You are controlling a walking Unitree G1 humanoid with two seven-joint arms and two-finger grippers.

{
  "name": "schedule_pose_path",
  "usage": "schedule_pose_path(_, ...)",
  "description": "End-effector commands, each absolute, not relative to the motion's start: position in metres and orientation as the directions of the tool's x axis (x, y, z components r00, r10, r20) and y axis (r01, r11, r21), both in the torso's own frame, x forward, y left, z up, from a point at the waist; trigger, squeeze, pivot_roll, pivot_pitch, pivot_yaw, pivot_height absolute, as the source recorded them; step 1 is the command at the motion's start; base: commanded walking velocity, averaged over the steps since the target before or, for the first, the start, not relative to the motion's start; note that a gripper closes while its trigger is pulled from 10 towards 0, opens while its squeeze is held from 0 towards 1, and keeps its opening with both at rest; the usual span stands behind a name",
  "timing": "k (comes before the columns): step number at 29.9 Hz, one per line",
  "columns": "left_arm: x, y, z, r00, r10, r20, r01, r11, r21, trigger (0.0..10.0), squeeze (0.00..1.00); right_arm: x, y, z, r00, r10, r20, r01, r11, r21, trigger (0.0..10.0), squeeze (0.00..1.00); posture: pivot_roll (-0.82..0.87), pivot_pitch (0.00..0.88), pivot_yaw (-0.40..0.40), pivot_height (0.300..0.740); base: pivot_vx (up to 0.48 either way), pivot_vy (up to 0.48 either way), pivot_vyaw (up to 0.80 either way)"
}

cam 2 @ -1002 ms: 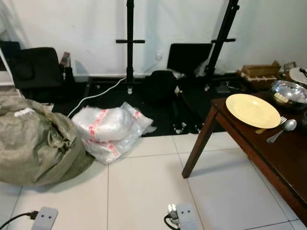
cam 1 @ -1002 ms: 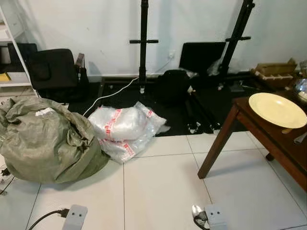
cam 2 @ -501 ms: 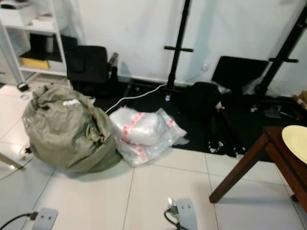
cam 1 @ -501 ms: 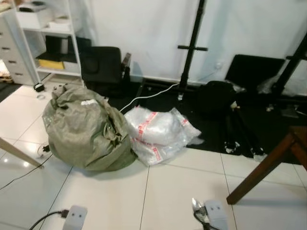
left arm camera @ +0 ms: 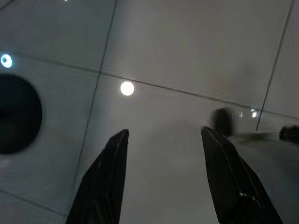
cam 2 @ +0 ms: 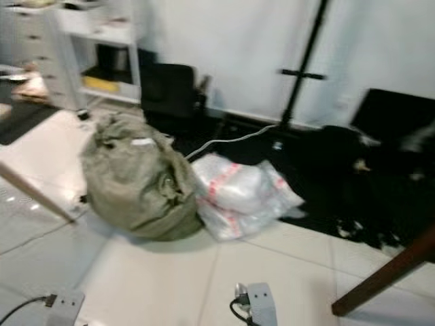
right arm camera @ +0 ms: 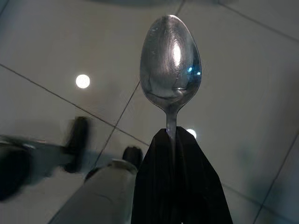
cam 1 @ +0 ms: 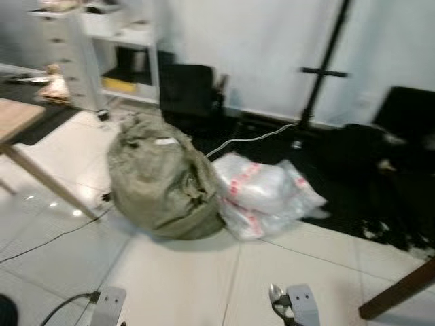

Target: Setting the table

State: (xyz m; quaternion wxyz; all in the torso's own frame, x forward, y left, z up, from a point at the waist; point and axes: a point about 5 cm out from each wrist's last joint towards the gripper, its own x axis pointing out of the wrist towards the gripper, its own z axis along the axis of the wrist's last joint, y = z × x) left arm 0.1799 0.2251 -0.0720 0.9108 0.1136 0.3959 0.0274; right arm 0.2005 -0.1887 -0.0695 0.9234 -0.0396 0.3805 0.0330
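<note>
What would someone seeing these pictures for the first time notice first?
Probably the big olive-green sack slumped on the white tile floor, with a clear plastic bag with red print leaning against it on its right. Next, the spoon: the right tool is shut on its handle, bowl pointing out over the tiles. The left tool hangs open and holds nothing.

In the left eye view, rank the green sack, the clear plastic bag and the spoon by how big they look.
1. Green sack, largest.
2. Clear plastic bag, somewhat smaller.
3. Spoon, smallest, though it sits nearest the camera, held in the right gripper.
</note>
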Motion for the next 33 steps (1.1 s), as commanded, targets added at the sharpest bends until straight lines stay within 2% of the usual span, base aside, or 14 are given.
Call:
schedule_pose_path(1,0.179,0.225,-0.073,0.679,0.141,-0.721,0.043,0.972,0.230,10.0,0.00,0.199,-0.187,-0.071,0.703,0.034,-0.711,-0.093,0.995,-0.044,10.0,0.00,-0.01,0.000,0.017,0.740,0.000,0.000,0.74)
schedule_pose_path(11,0.182,0.227,-0.070,0.694,0.150,-0.704,0.030,0.971,0.237,10.0,0.00,0.205,-0.186,-0.067,0.723,0.038,-0.690,-0.087,0.996,-0.036,10.0,0.00,-0.01,0.000,0.020,0.740,0.000,0.000,0.74)
schedule_pose_path(15,0.217,0.244,-0.038,0.812,0.228,-0.537,-0.115,0.965,0.237,10.0,0.00,0.246,-0.182,-0.035,0.855,0.053,-0.516,-0.058,0.998,0.006,10.0,0.00,0.00,0.000,0.022,0.740,0.000,0.000,0.74)
schedule_pose_path(16,0.217,0.244,-0.038,0.812,0.228,-0.537,-0.115,0.965,0.237,10.0,0.00,0.246,-0.182,-0.035,0.855,0.053,-0.516,-0.058,0.998,0.006,10.0,0.00,0.00,0.000,0.022,0.740,0.000,0.000,0.74)
schedule_pose_path(19,0.246,0.264,0.002,0.883,0.295,-0.364,-0.199,0.939,0.280,10.0,0.00,0.284,-0.177,0.005,0.942,0.070,-0.329,-0.057,0.997,0.049,10.0,0.00,0.01,0.000,0.018,0.740,0.000,0.000,0.74)
schedule_pose_path(20,0.246,0.264,0.002,0.883,0.295,-0.364,-0.199,0.939,0.280,10.0,0.00,0.284,-0.177,0.005,0.942,0.070,-0.329,-0.057,0.997,0.049,10.0,0.00,0.01,0.000,0.018,0.740,0.000,0.000,0.74)
schedule_pose_path(22,0.265,0.274,0.036,0.917,0.322,-0.237,-0.256,0.928,0.270,10.0,0.00,0.308,-0.172,0.040,0.980,0.085,-0.182,-0.075,0.995,0.066,10.0,0.00,0.02,0.000,0.017,0.740,0.000,0.000,0.74)
schedule_pose_path(24,0.279,0.281,0.071,0.934,0.335,-0.122,-0.300,0.925,0.234,10.0,0.00,0.327,-0.166,0.075,0.994,0.098,-0.049,-0.094,0.992,0.079,10.0,0.00,0.03,0.000,0.018,0.740,0.000,0.000,0.74)
schedule_pose_path(25,0.279,0.281,0.071,0.934,0.335,-0.122,-0.300,0.925,0.234,10.0,0.00,0.327,-0.166,0.075,0.994,0.098,-0.049,-0.094,0.992,0.079,10.0,0.00,0.03,0.000,0.018,0.740,0.000,0.000,0.74)
schedule_pose_path(27,0.290,0.283,0.103,0.942,0.334,-0.014,-0.324,0.922,0.213,10.0,0.00,0.339,-0.160,0.107,0.993,0.102,0.062,-0.108,0.989,0.100,10.0,0.00,0.04,0.000,0.021,0.740,0.000,0.000,0.74)
schedule_pose_path(28,0.290,0.283,0.103,0.942,0.334,-0.014,-0.324,0.922,0.213,10.0,0.00,0.339,-0.160,0.107,0.993,0.102,0.062,-0.108,0.989,0.100,10.0,0.00,0.04,0.000,0.021,0.740,0.000,0.000,0.74)
schedule_pose_path(30,0.298,0.277,0.139,0.942,0.321,0.092,-0.333,0.926,0.178,10.0,0.00,0.348,-0.152,0.144,0.977,0.098,0.187,-0.125,0.983,0.135,10.0,0.00,0.04,0.000,0.023,0.740,0.000,0.000,0.74)
schedule_pose_path(33,0.302,0.270,0.156,0.942,0.304,0.144,-0.325,0.932,0.160,10.0,0.00,0.349,-0.146,0.166,0.962,0.097,0.256,-0.141,0.977,0.159,10.0,0.00,0.04,0.000,0.023,0.740,0.000,0.000,0.74)
